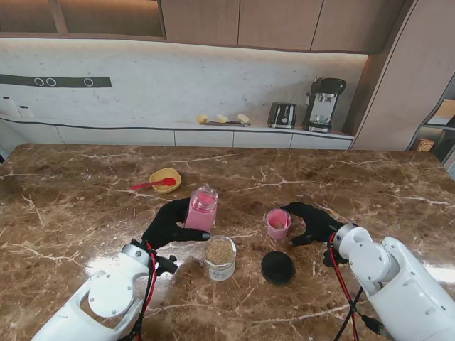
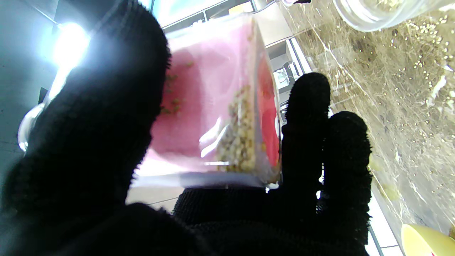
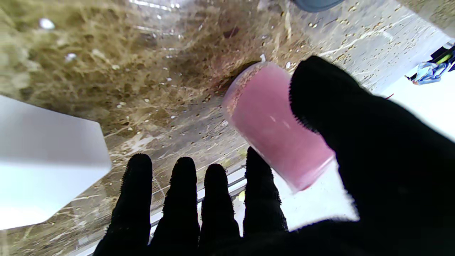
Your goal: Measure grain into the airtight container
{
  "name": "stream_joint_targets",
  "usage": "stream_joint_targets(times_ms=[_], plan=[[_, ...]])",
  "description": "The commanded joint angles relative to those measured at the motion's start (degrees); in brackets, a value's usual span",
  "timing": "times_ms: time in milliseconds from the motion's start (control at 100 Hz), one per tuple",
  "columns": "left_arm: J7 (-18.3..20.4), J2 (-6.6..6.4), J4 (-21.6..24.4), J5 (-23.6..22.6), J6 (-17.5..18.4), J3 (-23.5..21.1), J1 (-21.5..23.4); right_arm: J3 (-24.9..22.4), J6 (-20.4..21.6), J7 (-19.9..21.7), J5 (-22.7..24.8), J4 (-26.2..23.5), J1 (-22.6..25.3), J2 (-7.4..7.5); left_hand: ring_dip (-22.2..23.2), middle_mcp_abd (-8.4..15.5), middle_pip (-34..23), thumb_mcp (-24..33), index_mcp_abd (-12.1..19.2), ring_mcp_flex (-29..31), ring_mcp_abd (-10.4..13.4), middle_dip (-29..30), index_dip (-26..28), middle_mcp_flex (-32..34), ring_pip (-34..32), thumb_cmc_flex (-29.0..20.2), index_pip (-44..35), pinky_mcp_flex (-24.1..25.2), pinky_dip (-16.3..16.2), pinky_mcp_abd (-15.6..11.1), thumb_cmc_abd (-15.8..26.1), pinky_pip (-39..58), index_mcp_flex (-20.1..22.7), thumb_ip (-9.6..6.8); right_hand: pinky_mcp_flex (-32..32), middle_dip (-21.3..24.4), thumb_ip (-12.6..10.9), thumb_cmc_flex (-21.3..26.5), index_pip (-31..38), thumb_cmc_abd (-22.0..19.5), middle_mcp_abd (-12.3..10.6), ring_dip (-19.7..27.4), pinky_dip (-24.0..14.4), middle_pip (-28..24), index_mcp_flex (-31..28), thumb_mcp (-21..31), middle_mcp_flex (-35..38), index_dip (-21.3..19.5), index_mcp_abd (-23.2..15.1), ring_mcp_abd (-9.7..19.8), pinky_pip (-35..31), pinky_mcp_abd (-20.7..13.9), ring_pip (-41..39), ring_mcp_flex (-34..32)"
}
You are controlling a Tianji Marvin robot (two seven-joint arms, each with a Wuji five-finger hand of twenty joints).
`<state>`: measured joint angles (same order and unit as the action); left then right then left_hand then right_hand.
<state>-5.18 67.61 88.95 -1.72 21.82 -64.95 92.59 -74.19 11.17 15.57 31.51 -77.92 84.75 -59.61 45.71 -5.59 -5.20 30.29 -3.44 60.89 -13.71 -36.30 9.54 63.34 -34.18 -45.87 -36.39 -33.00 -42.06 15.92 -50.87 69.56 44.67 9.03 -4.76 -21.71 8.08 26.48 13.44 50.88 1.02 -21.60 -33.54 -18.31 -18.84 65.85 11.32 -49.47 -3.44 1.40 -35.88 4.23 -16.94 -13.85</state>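
My left hand [image 1: 169,224] is shut on a clear pink-tinted container [image 1: 201,210], holding it upright just beyond the glass jar of grain [image 1: 220,258]. In the left wrist view the container [image 2: 213,117] sits between thumb and fingers [image 2: 309,135], with a thin layer of grain at its bottom. A small pink cup [image 1: 278,224] stands on the table to the right. My right hand [image 1: 311,222] is open beside it, fingers spread. In the right wrist view the cup [image 3: 273,124] lies between the thumb and the straight fingers [image 3: 181,199]. The jar's black lid [image 1: 277,267] lies flat near the jar.
A yellow bowl [image 1: 165,179] with a red spoon [image 1: 151,185] sits farther from me on the left. The brown marble table top [image 1: 370,192] stretches wide on every side. A toaster [image 1: 282,114] and a coffee machine [image 1: 323,104] stand on the far counter.
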Motion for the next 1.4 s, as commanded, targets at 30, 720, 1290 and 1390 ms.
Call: stream_joint_targets(times_ms=[30, 720, 1290, 1390], plan=[[0.0, 0.02, 0.2, -0.2, -0.1, 0.1, 0.1, -0.6, -0.1, -0.4, -0.5, 0.0, 2.1, -0.36, 0.5, 4.9, -6.3, 12.2, 14.3, 1.0, 2.8, -2.6, 3.0, 6.7, -0.3, -11.1, -16.9, 0.7, -1.5, -1.4, 14.3, 0.2, 13.5, -1.82, 0.1, 0.0, 1.9, -3.3, 1.3, -0.7, -0.1, 0.7, -1.5, 0.3, -1.4, -0.3, 0.8, -1.7, -1.1, 0.4, 0.4, -0.4, 0.4, 0.0], [0.5, -0.01, -0.2, -0.1, -0.3, 0.8, -0.5, 0.6, 0.9, -2.3, -8.1, 4.6, 0.3, -1.57, 0.3, 4.6, -6.4, 12.3, 14.1, 1.1, 2.6, -2.7, 3.1, 6.9, -0.4, -11.1, -16.9, 0.7, -1.6, -1.3, 14.2, 0.2, 13.5, -1.82, 6.7, 0.9, 4.3, -9.6, -8.7, 9.1, 0.5, 2.0, -0.9, 4.6, 6.7, 3.5, -2.2, 6.9, 5.3, 0.9, 5.6, -3.0, 4.0, 7.0], [0.5, -0.09, 0.5, -0.4, -1.2, 0.4, 0.0, 6.1, 0.4, 4.5, -19.5, 12.6, -5.5, -2.01, 0.2, 4.7, -6.3, 12.1, 14.1, 0.9, 2.7, -2.6, 3.1, 6.7, -0.3, -11.1, -16.7, 0.7, -1.6, -1.4, 14.4, 0.3, 13.2, -1.81, 10.9, 2.0, 4.8, -7.4, -1.5, 13.1, -1.3, 7.6, -1.9, 17.7, -3.0, 3.8, -3.8, 3.6, -15.5, 2.1, 12.7, -5.0, 17.4, 9.5], [0.5, -0.1, 0.5, -0.4, -1.2, 0.3, 0.0, 6.7, 0.3, 4.1, -19.8, 13.2, -5.8, -2.2, 0.2, 4.8, -6.3, 12.1, 14.3, 1.0, 2.7, -2.7, 3.1, 6.7, -0.3, -11.1, -16.8, 0.7, -1.6, -1.4, 14.4, 0.3, 13.2, -1.83, 10.8, 1.9, 4.8, -7.2, -0.6, 13.5, -2.0, 7.9, -2.4, 17.4, -5.2, 4.0, -3.5, 3.3, -16.6, 2.4, 12.8, -5.0, 17.3, 9.4]])
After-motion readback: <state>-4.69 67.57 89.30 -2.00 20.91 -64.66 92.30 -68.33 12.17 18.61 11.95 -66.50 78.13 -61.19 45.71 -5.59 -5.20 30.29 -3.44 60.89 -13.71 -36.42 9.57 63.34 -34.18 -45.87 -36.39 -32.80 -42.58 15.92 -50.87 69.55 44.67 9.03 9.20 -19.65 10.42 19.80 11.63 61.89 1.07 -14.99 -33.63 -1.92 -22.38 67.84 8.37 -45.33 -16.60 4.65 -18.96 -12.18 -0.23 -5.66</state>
